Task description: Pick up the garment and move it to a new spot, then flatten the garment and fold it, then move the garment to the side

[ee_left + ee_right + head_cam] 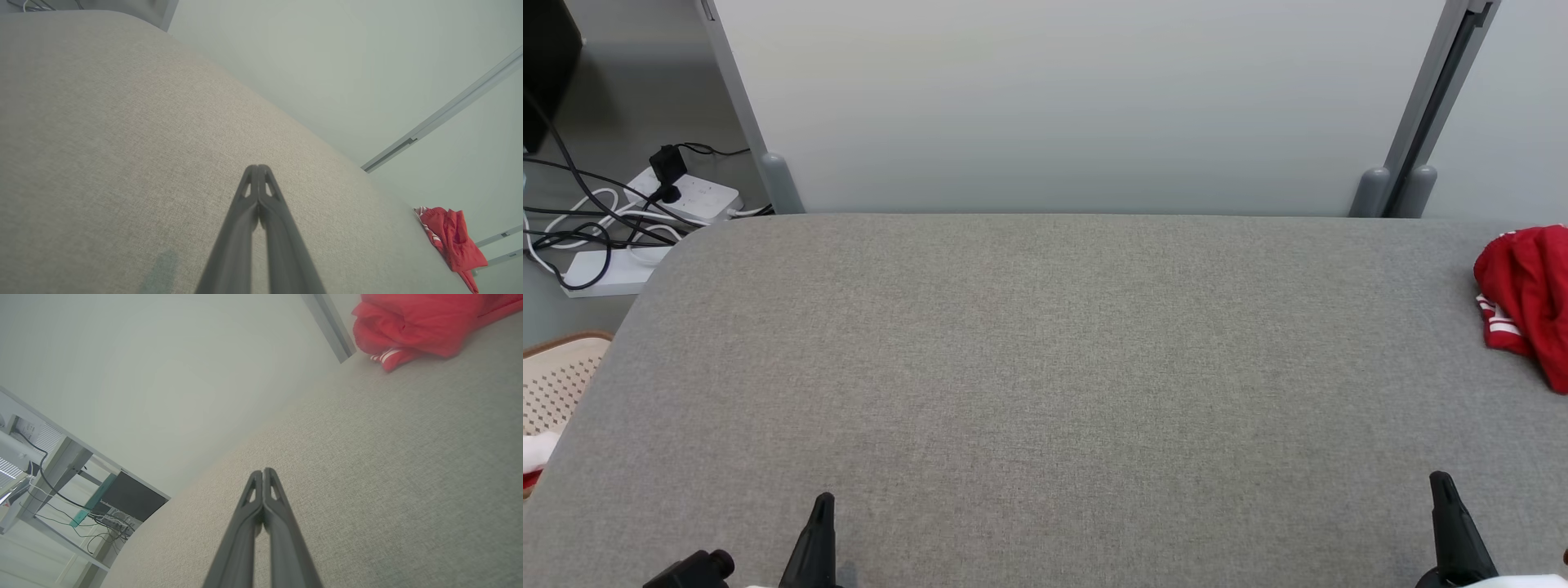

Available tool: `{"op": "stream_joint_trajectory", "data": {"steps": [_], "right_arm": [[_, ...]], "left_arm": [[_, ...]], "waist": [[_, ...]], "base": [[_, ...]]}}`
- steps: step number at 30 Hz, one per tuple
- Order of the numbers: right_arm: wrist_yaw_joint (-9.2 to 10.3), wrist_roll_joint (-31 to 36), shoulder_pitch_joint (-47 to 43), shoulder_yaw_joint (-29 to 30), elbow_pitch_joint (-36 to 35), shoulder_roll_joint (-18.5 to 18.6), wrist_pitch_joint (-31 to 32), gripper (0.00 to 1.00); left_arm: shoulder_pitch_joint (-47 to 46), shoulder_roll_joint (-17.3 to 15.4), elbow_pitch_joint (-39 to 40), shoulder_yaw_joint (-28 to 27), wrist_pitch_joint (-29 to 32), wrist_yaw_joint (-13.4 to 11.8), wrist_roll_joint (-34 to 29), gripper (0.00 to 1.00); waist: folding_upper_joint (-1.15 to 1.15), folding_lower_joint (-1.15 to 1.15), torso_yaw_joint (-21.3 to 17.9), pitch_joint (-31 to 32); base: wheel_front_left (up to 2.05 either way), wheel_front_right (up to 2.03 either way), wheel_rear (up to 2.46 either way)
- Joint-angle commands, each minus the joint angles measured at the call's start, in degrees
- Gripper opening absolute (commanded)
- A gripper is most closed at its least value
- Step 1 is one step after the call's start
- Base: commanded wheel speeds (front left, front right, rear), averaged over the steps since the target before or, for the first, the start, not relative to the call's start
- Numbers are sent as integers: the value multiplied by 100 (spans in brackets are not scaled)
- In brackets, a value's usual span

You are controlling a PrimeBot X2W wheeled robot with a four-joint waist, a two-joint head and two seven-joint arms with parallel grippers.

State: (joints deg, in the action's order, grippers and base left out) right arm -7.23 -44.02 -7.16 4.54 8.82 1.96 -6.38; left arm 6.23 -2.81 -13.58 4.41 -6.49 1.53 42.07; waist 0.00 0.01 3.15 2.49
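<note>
The left pincer (823, 500) and right pincer (1441, 479) are matte dark grey, each with two long slim fingers (282, 245) tapering to a point, slotted near the tip.

No text, label, brand or number can be read anywhere; nothing legible is seen.

left gripper (258, 168) closed, garment (451, 237) far

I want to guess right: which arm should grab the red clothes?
Probably the right. The red garment lies bunched on the right side of the grey table, ahead of the right gripper; the left gripper is far across. Both are shut.
</note>
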Motion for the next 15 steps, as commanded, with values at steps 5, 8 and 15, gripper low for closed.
{"op": "stream_joint_trajectory", "data": {"steps": [5,8,15], "right_arm": [[-12,-493,365,-19,-42,79,136,0],[-13,-682,407,-11,-17,81,186,0],[-14,-1061,492,7,32,84,285,0]], "left_arm": [[-415,-46,115,-195,110,121,504,0],[-451,-47,108,-230,159,142,704,0],[-522,-49,94,-301,257,183,1103,0]], "waist": [[0,0,-26,-22],[0,0,-39,-33],[0,0,-64,-54]], "base": [[0,0,0],[0,0,0],[0,0,0]]}}
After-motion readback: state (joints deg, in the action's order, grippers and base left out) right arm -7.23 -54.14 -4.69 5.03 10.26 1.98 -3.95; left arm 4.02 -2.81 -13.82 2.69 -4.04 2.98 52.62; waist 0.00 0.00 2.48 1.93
